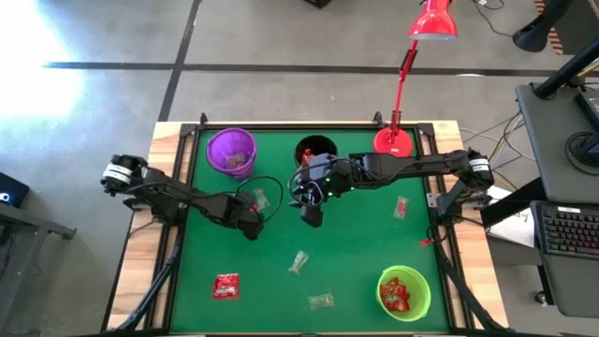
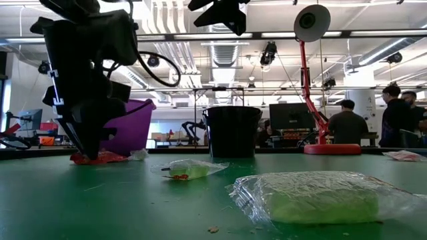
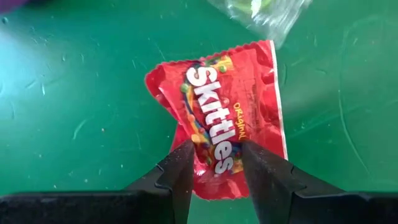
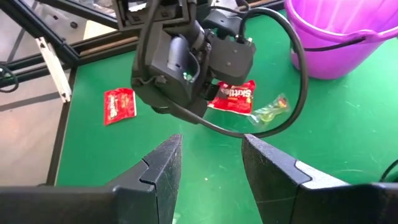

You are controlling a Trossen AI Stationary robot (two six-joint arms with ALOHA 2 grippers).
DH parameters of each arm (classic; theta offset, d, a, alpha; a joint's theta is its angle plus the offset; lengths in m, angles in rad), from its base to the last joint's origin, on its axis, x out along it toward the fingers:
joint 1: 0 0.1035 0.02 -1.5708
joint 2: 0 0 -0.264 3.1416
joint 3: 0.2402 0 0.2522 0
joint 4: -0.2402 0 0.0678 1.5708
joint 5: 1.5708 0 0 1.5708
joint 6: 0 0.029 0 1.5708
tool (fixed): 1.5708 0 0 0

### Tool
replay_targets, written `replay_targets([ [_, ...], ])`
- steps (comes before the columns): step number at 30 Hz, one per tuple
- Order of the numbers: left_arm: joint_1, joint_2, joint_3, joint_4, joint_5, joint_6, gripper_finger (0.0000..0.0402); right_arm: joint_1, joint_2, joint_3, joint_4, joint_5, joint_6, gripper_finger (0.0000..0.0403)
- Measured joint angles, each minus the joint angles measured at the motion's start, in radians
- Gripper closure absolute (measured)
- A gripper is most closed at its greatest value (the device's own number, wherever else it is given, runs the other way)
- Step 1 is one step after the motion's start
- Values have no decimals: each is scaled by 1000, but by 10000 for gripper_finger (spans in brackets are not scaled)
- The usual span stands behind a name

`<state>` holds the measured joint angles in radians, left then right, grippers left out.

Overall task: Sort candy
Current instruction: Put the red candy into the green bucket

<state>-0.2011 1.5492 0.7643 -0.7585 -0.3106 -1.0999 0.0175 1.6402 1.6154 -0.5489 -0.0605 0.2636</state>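
A crinkly red Skittles candy packet (image 3: 217, 118) with white lettering lies flat on the green tabletop (image 3: 74, 106), near the purple plastic cup (image 1: 230, 150), with a clear-wrapped pale green candy (image 4: 268, 112) just beside it. The left end effector (image 3: 214, 171) stands over the packet's lower end, fingers spread to either side. The right end effector (image 4: 210, 163) hovers nearby, empty, fingers apart.

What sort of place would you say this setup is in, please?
Probably a robotics lab or workshop: exposed ceiling ducts, people at monitors behind the green table, and a desk with a keyboard beside it.
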Motion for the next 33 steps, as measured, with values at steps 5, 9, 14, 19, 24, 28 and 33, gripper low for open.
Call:
replay_targets([
  [5,1,12,-2,9,12,-12,283,9,0,0,0,0,0,243],
  [9,1,14,-5,10,14,-11,285,14,0,0,0,0,12,243],
  [14,1,22,-5,7,18,-8,328,17,0,0,0,0,14,243],
  [19,0,37,-4,6,26,26,392,17,0,0,0,0,14,243],
  [24,-4,23,-6,-4,38,43,395,17,0,0,-6,0,29,243],
  [28,-22,-29,2,-69,77,45,399,17,-3,0,-32,0,78,243],
  [33,-47,-152,26,-75,69,78,401,17,-11,0,-45,0,85,243],
])
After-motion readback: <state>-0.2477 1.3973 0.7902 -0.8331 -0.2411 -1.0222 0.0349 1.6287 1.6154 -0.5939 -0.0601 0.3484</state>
